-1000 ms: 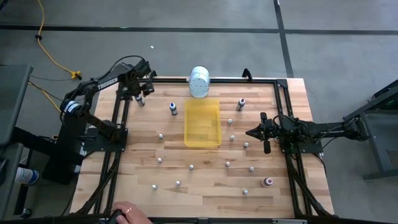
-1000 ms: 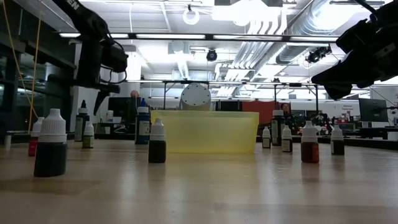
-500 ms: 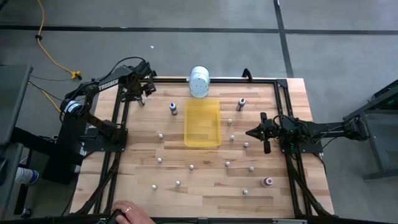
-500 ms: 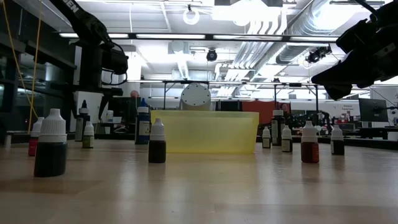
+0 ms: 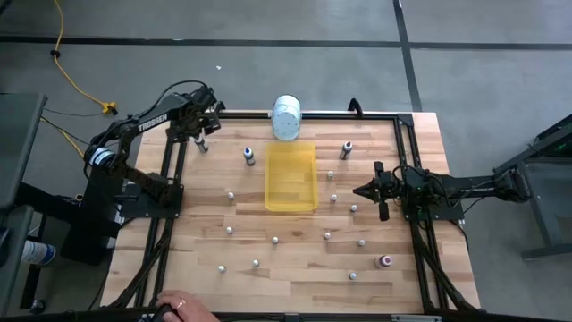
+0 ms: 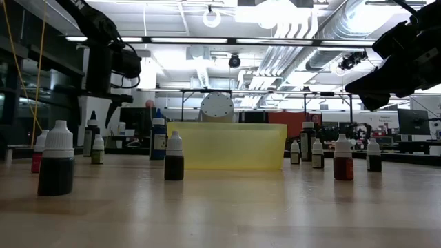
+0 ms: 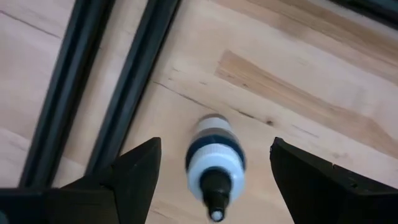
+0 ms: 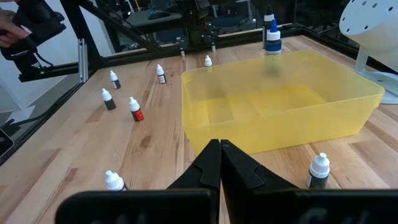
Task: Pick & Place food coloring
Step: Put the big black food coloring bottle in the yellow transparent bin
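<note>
Several tiny food coloring bottles with whitish caps stand scattered on the wooden table (image 5: 268,268). A taller bottle (image 7: 214,158) with a white body, a dark band and a dark tip stands upright near the far left corner (image 5: 203,146). My left gripper (image 7: 214,186) hovers over it, pointing steeply down. It is open, with one finger on either side of the bottle and clear of it. My right gripper (image 5: 357,190) waits shut at the table's right side, above the wood (image 8: 219,155).
A yellow tray (image 5: 290,176) lies at the middle far side, with a white cylinder (image 5: 286,117) behind it. A blue bottle (image 5: 249,156) and a dark one (image 5: 347,149) flank the tray. Black frame rails (image 7: 93,93) run beside the left gripper. A person's hand (image 5: 179,306) is at the near edge.
My left gripper has tipped and turned a little above the tall bottle while staying in place, its fingers still open. The bottles and my right arm have kept still.
</note>
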Motion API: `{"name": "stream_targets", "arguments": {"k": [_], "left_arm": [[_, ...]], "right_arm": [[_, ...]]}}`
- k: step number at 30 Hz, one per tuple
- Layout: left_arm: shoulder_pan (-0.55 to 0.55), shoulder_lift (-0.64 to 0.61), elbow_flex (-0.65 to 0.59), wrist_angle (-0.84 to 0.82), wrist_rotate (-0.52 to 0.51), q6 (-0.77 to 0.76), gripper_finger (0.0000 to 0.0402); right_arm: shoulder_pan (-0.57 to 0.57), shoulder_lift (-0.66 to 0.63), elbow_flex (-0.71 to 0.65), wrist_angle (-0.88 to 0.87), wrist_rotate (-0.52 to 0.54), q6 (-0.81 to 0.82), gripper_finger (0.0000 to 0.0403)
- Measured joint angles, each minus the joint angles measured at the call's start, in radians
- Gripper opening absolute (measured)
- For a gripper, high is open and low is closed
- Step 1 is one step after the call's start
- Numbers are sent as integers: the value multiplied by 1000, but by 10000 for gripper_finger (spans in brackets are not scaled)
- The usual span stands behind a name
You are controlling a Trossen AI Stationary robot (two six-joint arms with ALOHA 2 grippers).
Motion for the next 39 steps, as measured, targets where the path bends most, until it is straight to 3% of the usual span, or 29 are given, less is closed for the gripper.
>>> {"name": "stream_targets", "arguments": {"k": [11, 28, 39], "left_arm": [[0, 0, 0, -2, 11, 2, 279], [0, 0, 1, -8, 30, 5, 115], [-1, -12, 0, -13, 91, 52, 113]], "right_arm": [[0, 0, 0, 0, 0, 0, 0], [0, 0, 0, 0, 0, 0, 0], [0, 0, 0, 0, 0, 0, 0]]}}
